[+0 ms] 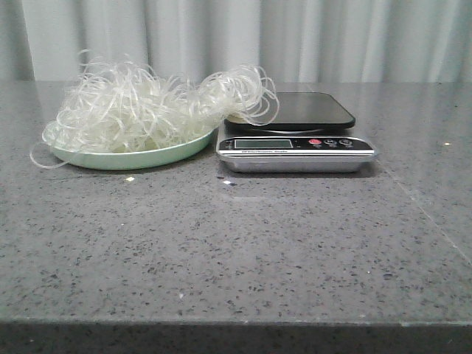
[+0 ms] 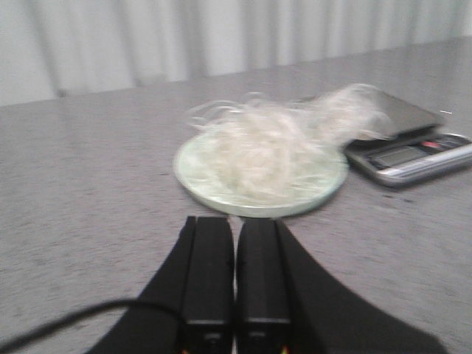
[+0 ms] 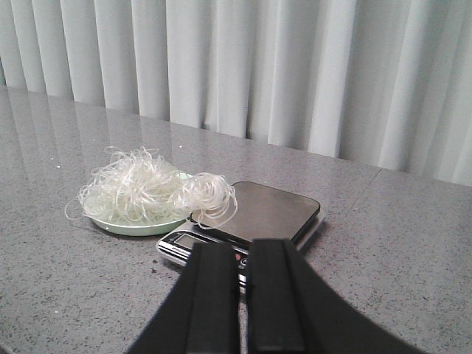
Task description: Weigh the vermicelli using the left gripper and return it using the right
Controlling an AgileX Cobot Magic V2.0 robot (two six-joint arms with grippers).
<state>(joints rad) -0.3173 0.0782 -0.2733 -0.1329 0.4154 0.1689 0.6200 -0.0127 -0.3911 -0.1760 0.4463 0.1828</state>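
Observation:
The vermicelli (image 1: 140, 107) is a whitish tangle heaped on a pale-green plate (image 1: 125, 158) at the left of the table. Some of its loops hang over the near corner of the scale (image 1: 295, 144), which has a dark platform (image 1: 310, 110). Neither gripper shows in the front view. In the blurred left wrist view, my left gripper (image 2: 236, 221) is shut and empty, a short way in front of the plate (image 2: 221, 195) and the vermicelli (image 2: 273, 144). In the right wrist view, my right gripper (image 3: 243, 247) is shut and empty, above the table in front of the scale (image 3: 258, 214).
The table is grey speckled stone (image 1: 236, 251). A pale pleated curtain (image 1: 295, 37) hangs behind its far edge. The scale's display (image 1: 264, 144) and buttons face the front. A few small white crumbs (image 1: 130, 178) lie in front of the plate.

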